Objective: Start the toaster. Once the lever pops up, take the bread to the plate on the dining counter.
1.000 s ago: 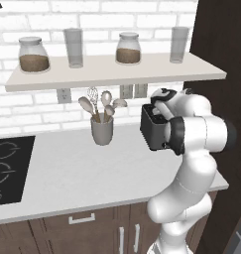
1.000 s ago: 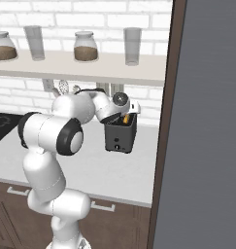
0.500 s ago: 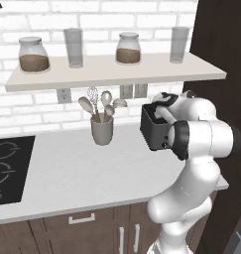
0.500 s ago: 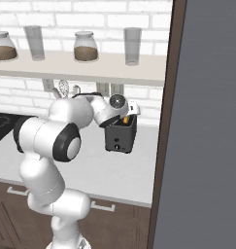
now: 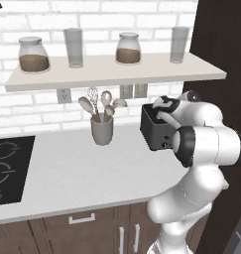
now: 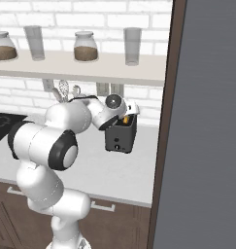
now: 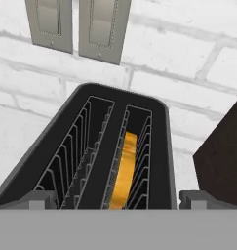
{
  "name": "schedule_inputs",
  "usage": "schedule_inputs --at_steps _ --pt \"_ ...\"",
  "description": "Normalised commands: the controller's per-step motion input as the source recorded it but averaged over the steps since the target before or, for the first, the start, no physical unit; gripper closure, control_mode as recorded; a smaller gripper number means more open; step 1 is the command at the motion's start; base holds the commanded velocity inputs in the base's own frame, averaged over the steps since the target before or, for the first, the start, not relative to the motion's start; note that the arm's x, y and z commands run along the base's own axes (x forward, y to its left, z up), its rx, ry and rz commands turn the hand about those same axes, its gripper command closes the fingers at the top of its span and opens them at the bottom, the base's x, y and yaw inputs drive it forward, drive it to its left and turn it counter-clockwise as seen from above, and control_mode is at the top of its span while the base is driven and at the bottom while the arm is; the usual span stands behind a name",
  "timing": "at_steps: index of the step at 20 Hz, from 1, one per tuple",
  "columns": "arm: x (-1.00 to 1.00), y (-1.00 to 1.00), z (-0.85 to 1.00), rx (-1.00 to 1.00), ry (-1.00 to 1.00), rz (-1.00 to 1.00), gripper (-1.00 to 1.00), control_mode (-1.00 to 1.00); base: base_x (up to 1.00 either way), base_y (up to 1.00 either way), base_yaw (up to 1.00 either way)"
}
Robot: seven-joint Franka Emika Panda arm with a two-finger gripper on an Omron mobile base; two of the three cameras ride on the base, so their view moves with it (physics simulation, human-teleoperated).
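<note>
Directly below, my pincer [image 7: 118, 205] hangs spread over the small black boxy toaster [image 7: 108, 151] with wire-ribbed slots; the golden-tan bread slice [image 7: 125, 171] stands edge-up inside its right slot. Beyond, white brick wall [image 7: 188, 58].

Base cams sit behind the arm, left and right, angled forward-down; both share the toaster [image 5: 154, 128] [image 6: 121, 133], white worktop [image 5: 77, 171] [image 6: 109, 170] and brick-wall shelf [image 5: 117, 69] [image 6: 75, 65]. Hand cam looks steeply down into the toaster [image 7: 110, 156] slots, very close
</note>
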Motion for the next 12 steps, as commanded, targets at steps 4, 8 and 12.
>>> schedule_inputs --at_steps 4,8,12 --pt "-0.14 0.0 0.21 0.0 0.0 -0.04 -1.0 -1.0 0.0 0.0 0.0" --pt "-0.14 0.0 0.15 0.0 0.0 -0.08 -1.0 -1.0 0.0 0.0 0.0" --pt "-0.13 0.01 0.04 0.0 0.0 -0.1 -1.0 -1.0 0.0 0.0 0.0"
